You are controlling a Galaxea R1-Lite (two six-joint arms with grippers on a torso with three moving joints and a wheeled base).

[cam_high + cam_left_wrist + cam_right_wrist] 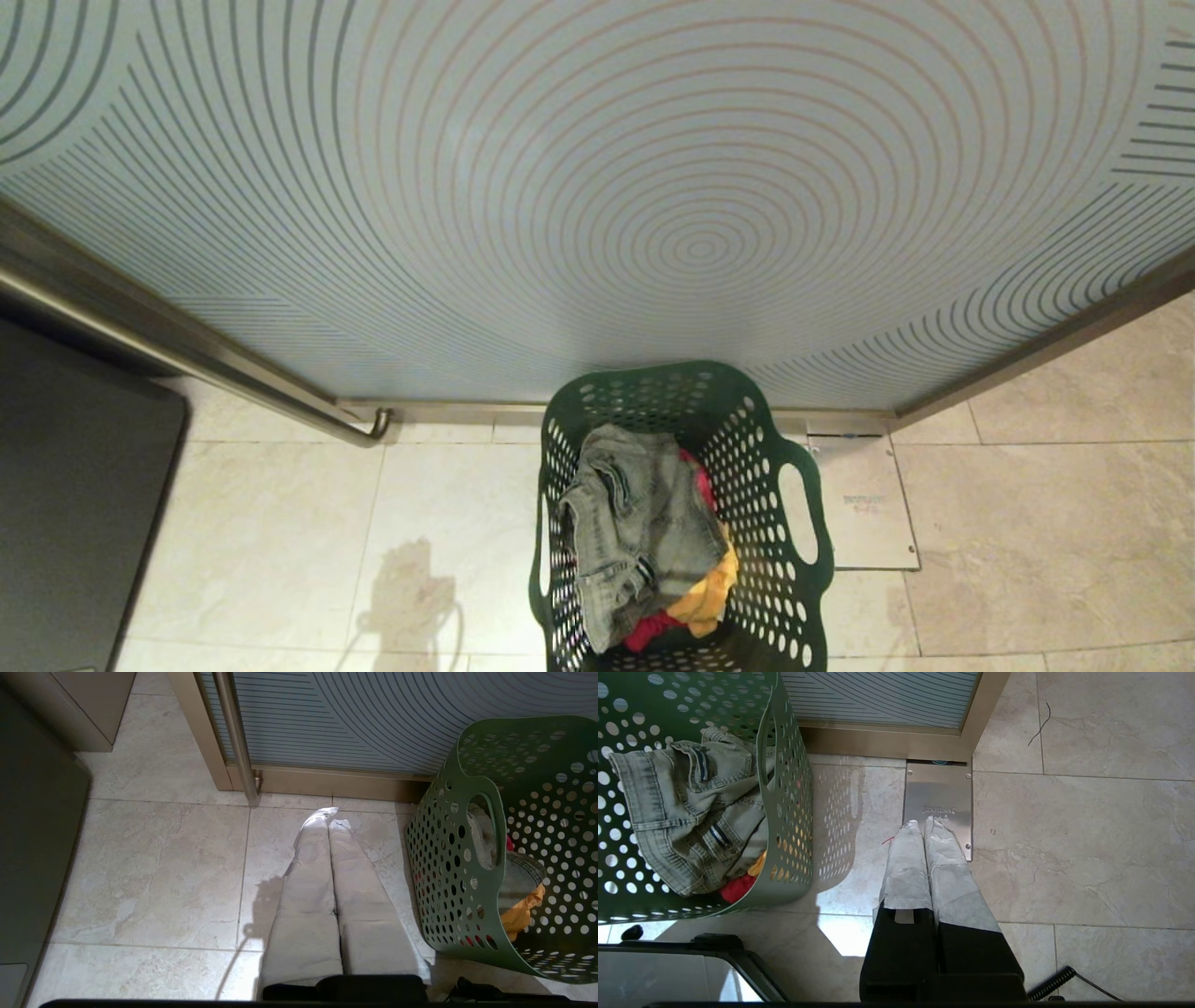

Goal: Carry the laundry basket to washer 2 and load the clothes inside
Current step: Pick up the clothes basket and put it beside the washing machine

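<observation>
Laundry basket, dark green and full of round holes, stands on the pale tiled floor at the lower centre of the head view, its far end close against the base of a frosted glass door printed with concentric rings. Inside it lie the clothes: a faded denim piece on top, a red garment showing beneath it and a yellow-orange garment at the lower right of the pile. A metal floor plate sits just beside the basket, to its right in the head view, and a curved steel door handle runs down to the floor at centre left. A dark grey panel fills the lower left corner.

Neither arm shows in the head view. In the left wrist view the left gripper hangs over bare tile, its cloth-covered fingers pressed together and holding nothing, with the basket near it at the right of that frame. In the right wrist view the right gripper is likewise clenched and empty, its tips over the edge of the floor plate, with the basket at the left of that frame.
</observation>
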